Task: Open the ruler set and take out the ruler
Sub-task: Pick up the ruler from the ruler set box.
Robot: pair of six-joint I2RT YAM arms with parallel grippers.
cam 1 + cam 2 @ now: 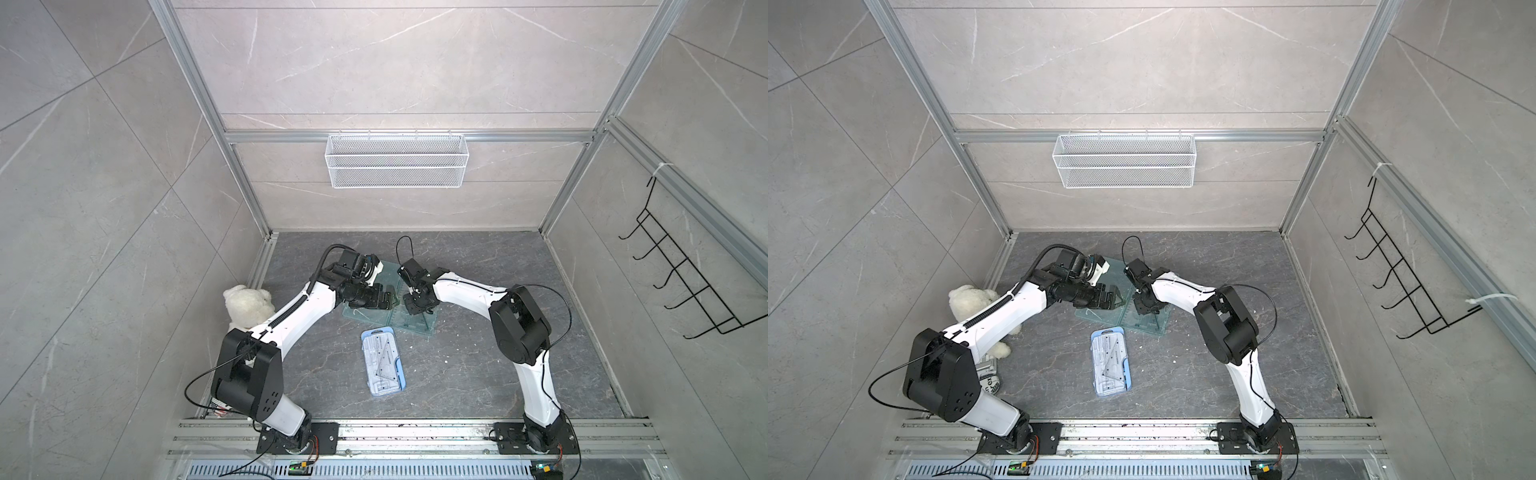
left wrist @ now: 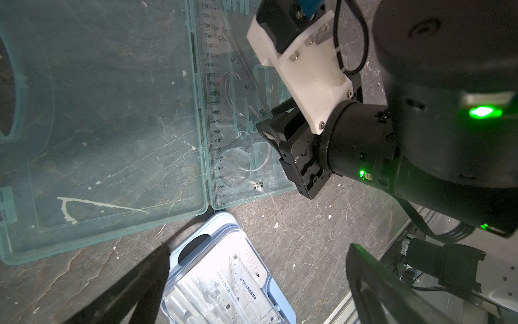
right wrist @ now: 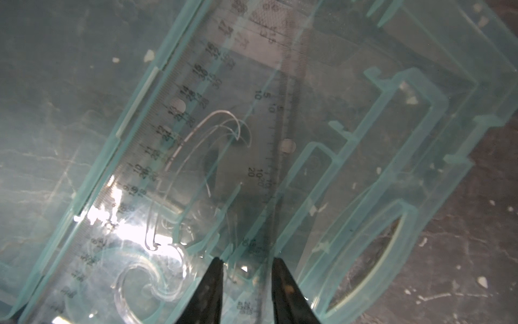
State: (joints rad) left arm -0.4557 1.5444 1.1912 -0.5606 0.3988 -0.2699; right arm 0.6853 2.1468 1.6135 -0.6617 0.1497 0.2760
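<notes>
The ruler set (image 1: 415, 325) is a clear teal case lying opened flat on the dark floor, its lid (image 2: 112, 112) spread beside the tray half (image 3: 364, 157). Clear rulers lie in the tray: a long straight ruler (image 2: 214, 112) (image 3: 157, 134), a set square (image 3: 260, 140) and a curve template (image 3: 151, 280). My right gripper (image 1: 410, 300) (image 1: 1140, 303) (image 3: 246, 259) points down into the tray. Its fingertips stand a narrow gap apart on the set square's graduated edge. My left gripper (image 1: 384, 299) (image 1: 1108, 300) (image 2: 259, 248) hangs wide open over the lid, holding nothing.
A second, blue case (image 1: 383, 361) (image 2: 221, 280) with rulers inside lies shut nearer the front. A white teddy bear (image 1: 247, 305) sits at the left wall. A wire basket (image 1: 397, 160) hangs on the back wall, a black hook rack (image 1: 685, 282) on the right.
</notes>
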